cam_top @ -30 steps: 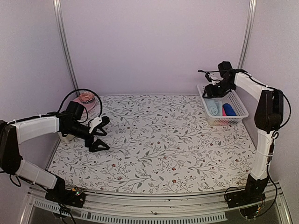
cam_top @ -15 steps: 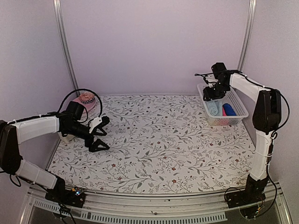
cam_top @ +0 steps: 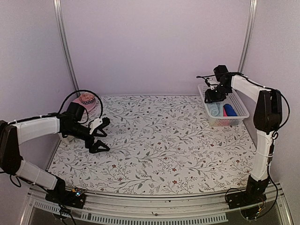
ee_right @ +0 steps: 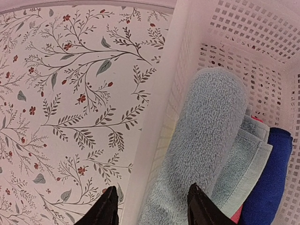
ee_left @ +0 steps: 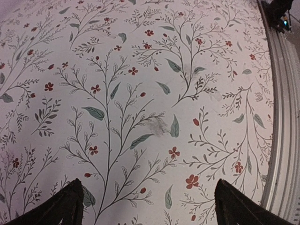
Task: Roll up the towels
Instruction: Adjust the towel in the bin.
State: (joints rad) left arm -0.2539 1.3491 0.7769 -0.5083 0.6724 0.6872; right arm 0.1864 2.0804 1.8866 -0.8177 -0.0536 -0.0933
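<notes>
**Layout.** The floral-printed surface [cam_top: 159,140] carries no towel. The left arm [cam_top: 42,127] reaches over its left side. The right arm [cam_top: 262,108] extends to the far right corner, above a white perforated basket [cam_top: 229,123]. A pink brimmed hat [cam_top: 86,99] sits at the far left, behind the left arm.

**Task items.** Both towels lie inside the basket, with another folded pale aqua cloth between them. The pale aqua towel [ee_right: 206,131] rests against the basket's left wall and appears rolled into a cylinder. The royal blue towel [ee_right: 269,187] lies to its right and also appears rolled.

**Jaws.**
- Left jaws: released, spread wide over bare surface, grasping nothing.
- Right jaws: apart and empty. They hover over the basket's left wall and the near end of the aqua towel, touching neither as far as can be seen.

**Step in hand.** Judged from the layout, rolling looks complete and the towels are stowed. If a towel is to be reworked, the next move calls for lowering the right jaws inside the wall, not astride it.

**Limits of view.**
- A small pink item [cam_top: 224,113] between the towels cannot be identified.
- The blue towel is cut off at the right wrist frame's edge.
- Only the tips of each jaw pair show.
</notes>
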